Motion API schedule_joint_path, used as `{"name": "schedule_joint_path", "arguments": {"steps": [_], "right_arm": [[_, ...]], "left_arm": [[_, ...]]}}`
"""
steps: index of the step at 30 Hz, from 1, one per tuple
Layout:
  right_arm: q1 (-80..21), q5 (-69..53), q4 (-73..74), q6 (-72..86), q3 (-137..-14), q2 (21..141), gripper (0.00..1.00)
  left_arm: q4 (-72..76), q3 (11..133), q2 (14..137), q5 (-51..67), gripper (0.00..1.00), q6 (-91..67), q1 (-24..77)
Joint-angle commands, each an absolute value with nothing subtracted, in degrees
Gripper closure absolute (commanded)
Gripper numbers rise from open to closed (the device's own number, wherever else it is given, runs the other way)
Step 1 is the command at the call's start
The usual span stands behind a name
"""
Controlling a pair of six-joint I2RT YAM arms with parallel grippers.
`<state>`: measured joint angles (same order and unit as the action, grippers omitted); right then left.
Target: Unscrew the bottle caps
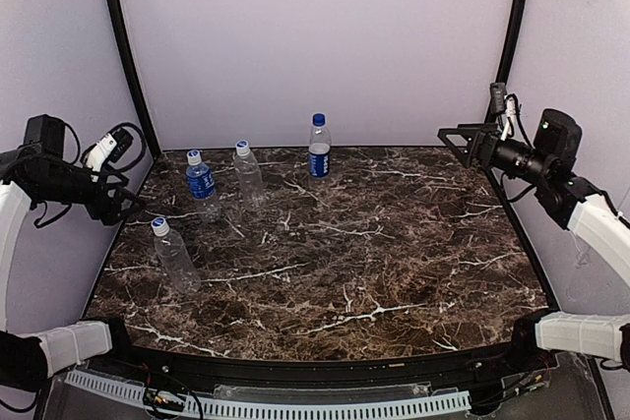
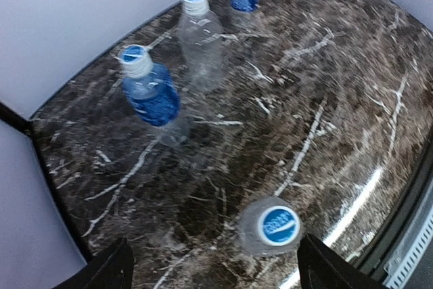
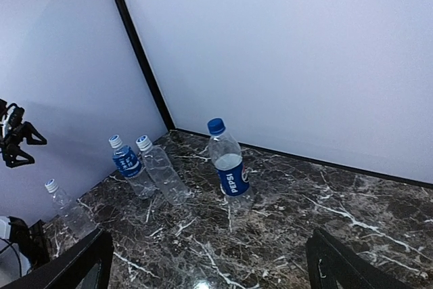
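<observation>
Four bottles (image 1: 249, 176) stand upright, upper left of the counter (image 1: 394, 243), caps (image 1: 241, 146) on. Left gripper (image 2: 215, 258) released, spread wide near the closest one. Right gripper (image 3: 210, 255) released too, far right, well apart.

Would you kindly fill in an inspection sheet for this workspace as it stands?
Surface: dark marble table, glossy.
Job's things: four upright: Pepsi bottle, blue-label bottle, rear clear bottle, near clear bottle; caps all on.
Clutter: nothing seen.
Grippers: left gripper and right gripper open, empty, raised at the sides.
Cables: black cables at both wrists.
Surroundings: pale walls, black corner posts.
</observation>
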<state>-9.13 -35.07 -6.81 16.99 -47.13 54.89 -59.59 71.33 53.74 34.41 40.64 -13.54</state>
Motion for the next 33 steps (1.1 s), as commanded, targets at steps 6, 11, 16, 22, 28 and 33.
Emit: {"name": "schedule_joint_path", "arguments": {"steps": [6,11,16,22,28,33], "right_arm": [[-20.5,-32.0,-7.0,14.7,-51.4,59.3,0.02],[-24.7,-28.5,-6.7,13.2,-51.8,62.3,0.01],[-27.6,-27.3,-5.7,11.5,-53.9,64.9,0.02],[-29.1,-25.7,-5.3,10.2,-54.2,66.3,0.01],[-29.8,-25.0,-4.5,9.4,-54.3,66.4,0.01],[-30.0,-24.7,-4.1,9.4,-54.2,65.9,0.01]], "left_arm": [[-70.0,68.6,56.2,33.1,0.12,45.4,-0.5],[-66.5,64.5,58.8,30.4,0.14,44.3,2.8],[-63.2,63.7,59.7,28.3,0.24,42.5,3.3],[-60.8,62.0,59.9,26.7,0.34,41.8,3.3],[-61.9,62.3,61.0,28.3,0.6,41.7,3.3],[-61.9,63.2,61.5,33.8,0.95,41.1,3.5]]}}
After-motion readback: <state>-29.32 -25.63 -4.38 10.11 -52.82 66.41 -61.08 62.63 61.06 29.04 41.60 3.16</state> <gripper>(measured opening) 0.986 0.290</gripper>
